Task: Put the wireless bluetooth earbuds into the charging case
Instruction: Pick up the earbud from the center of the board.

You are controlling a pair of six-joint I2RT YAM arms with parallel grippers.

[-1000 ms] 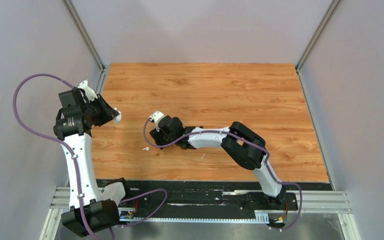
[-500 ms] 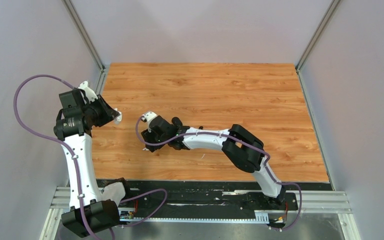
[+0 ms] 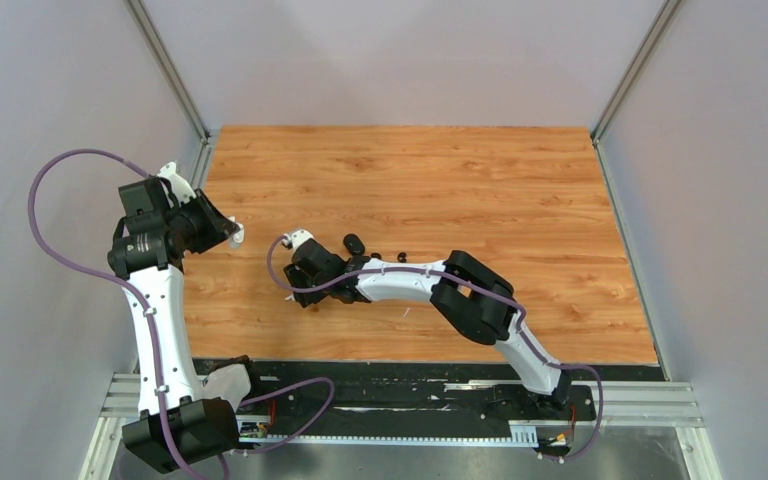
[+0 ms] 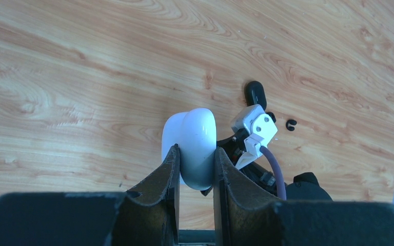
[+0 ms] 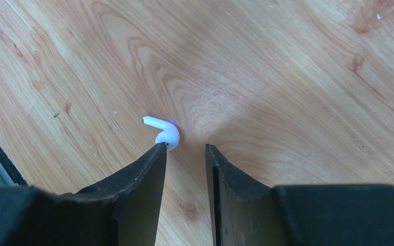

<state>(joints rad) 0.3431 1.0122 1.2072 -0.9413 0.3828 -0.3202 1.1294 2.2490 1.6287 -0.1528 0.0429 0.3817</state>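
My left gripper [image 3: 226, 233] is shut on a white charging case [image 4: 192, 141] and holds it above the table's left side; the case also shows in the top view [image 3: 235, 234]. My right gripper [image 5: 185, 148] is open and low over the wood. A white earbud [image 5: 163, 131] with a short stem lies on the table, touching the tip of the right gripper's left finger [image 5: 151, 169], outside the gap. In the top view this earbud [image 3: 288, 298] peeks out beside the right gripper [image 3: 297, 294]. Two black earbuds [image 3: 378, 256] [image 3: 402, 256] lie beside a black case [image 3: 354, 243].
The black case [image 4: 255, 92] and both black earbuds [image 4: 291, 123] also show in the left wrist view, beyond the right arm's wrist camera [image 4: 254, 125]. A tiny white speck [image 3: 406, 312] lies near the right forearm, too small to identify. Grey walls enclose the wooden table [image 3: 520, 190].
My right arm has reached further left and towards the near edge, down to the white earbud, uncovering the black case and black earbuds. My left arm has held still with the white case.
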